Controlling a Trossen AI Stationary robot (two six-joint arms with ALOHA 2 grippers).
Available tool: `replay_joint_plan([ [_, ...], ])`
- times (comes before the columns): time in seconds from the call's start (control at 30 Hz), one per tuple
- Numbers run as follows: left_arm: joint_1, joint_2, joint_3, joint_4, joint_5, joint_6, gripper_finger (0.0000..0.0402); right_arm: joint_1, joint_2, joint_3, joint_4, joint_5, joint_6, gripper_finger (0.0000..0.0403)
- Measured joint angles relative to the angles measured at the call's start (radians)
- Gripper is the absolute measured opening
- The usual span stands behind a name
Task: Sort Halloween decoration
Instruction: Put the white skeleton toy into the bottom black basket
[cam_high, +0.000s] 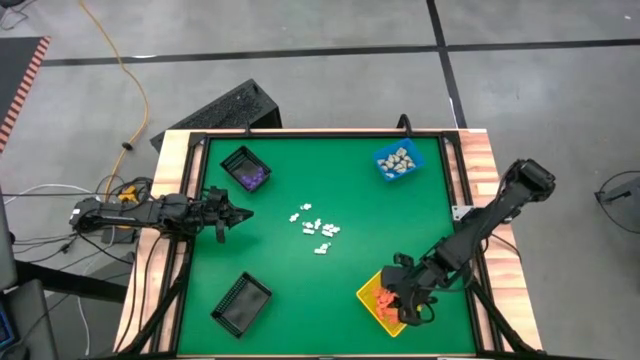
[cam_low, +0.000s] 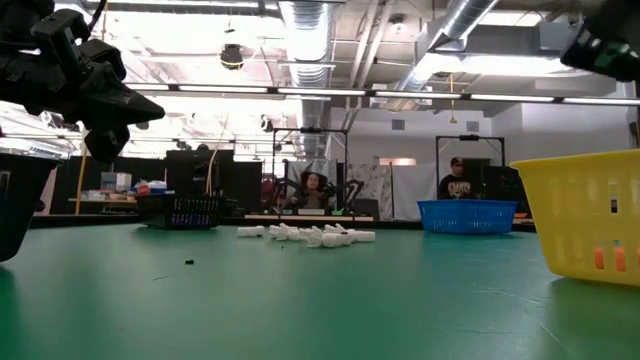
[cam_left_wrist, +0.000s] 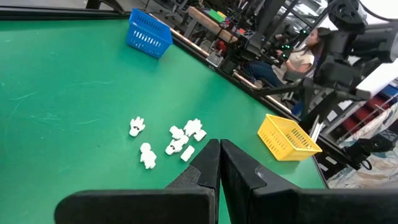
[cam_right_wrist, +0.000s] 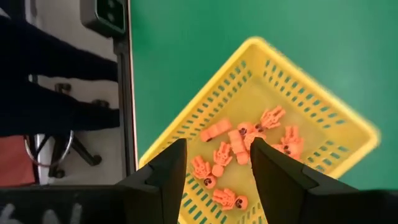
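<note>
Several white Halloween decoration pieces (cam_high: 315, 228) lie loose on the middle of the green table (cam_high: 300, 270); the left wrist view shows them too (cam_left_wrist: 177, 142). Orange pieces (cam_right_wrist: 245, 149) lie in the yellow bin (cam_high: 372, 292) at the near right. My right gripper (cam_right_wrist: 217, 144) hangs open above that bin with nothing between its fingers. Beige pieces fill the blue bin (cam_high: 398, 162) at the far right, and purple ones sit in a black bin (cam_high: 245, 170) at the far left. My left gripper (cam_high: 243, 212) waits shut at the table's left edge, pointing level toward the white pieces.
An empty black bin (cam_high: 242, 302) stands at the near left. A raised black frame (cam_high: 180, 180) edges the table. Open green surface lies between the white pieces and each bin. People sit in the room beyond the far edge (cam_low: 312, 190).
</note>
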Motion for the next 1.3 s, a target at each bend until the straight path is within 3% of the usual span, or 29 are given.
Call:
replay_joint_plan([
  [0.43,0.000,0.000,0.000,0.000,0.000,0.000,0.0000,-0.027,-0.110,0.000,-0.050,0.142,-0.025,0.0196],
  [0.77,0.000,0.000,0.000,0.000,0.000,0.004,0.0000,-0.146,-0.114,0.000,-0.016,0.243,-0.201,0.0196],
  [0.9,0.000,0.000,0.000,0.003,-0.017,0.008,0.0000,-0.238,-0.114,0.000,0.062,0.323,-0.295,0.0196],
  [1.07,0.000,0.000,0.000,0.003,-0.023,0.006,0.0000,-0.352,-0.113,0.000,0.234,0.326,-0.446,0.0196],
  [1.2,0.000,0.000,0.000,0.003,-0.023,0.009,0.0000,-0.423,-0.113,-0.037,0.416,0.315,-0.551,0.0196],
  [1.3,0.000,0.000,0.000,0.003,-0.023,0.002,0.0000,-0.480,-0.113,-0.095,0.508,0.242,-0.545,0.0196],
])
